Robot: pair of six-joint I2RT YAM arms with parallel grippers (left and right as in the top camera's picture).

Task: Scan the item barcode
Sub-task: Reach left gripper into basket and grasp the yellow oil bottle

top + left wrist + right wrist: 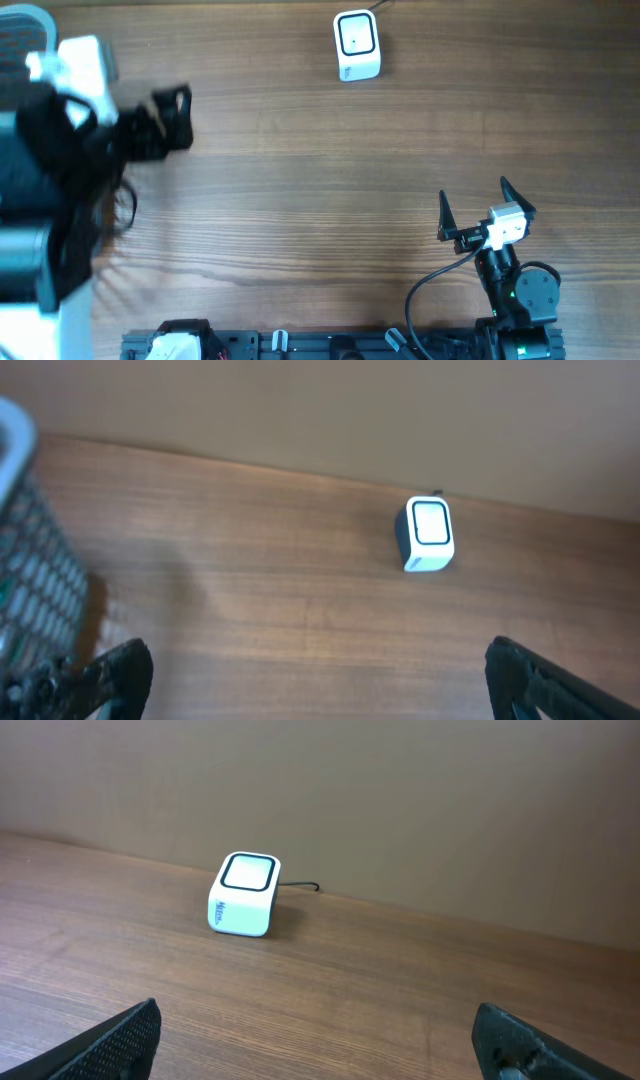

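One scanner: a small white barcode scanner [357, 45] with a dark-rimmed window on its top face stands on the table, in the upper middle of the overhead frame. Nothing touches it.
Scanner cable: a thin dark cable [305, 886] runs from the scanner's back toward the plain beige wall, at the upper middle of the right wrist frame.
Table: a brown wood-grain table [300, 200] fills most of every view.
Right gripper: the right gripper [475, 195] sits in the lower right of the overhead frame, well apart from the scanner. Its jaws are spread wide and hold nothing, and the tips point toward the top of the frame. In its own camera the dark fingers [125, 1035] fill the two bottom corners, and the scanner stands left of centre beyond them.
Left gripper: the left gripper [175, 120] looms large and blurred at the left of the overhead frame. It too is spread wide and empty, well apart from the scanner. In its wrist view the fingers [120, 670] show only at the bottom corners, with the scanner right of centre.
Basket: a mesh basket [30, 560] with a pale rim takes up the left edge of the left wrist frame, just beside the left-hand finger.
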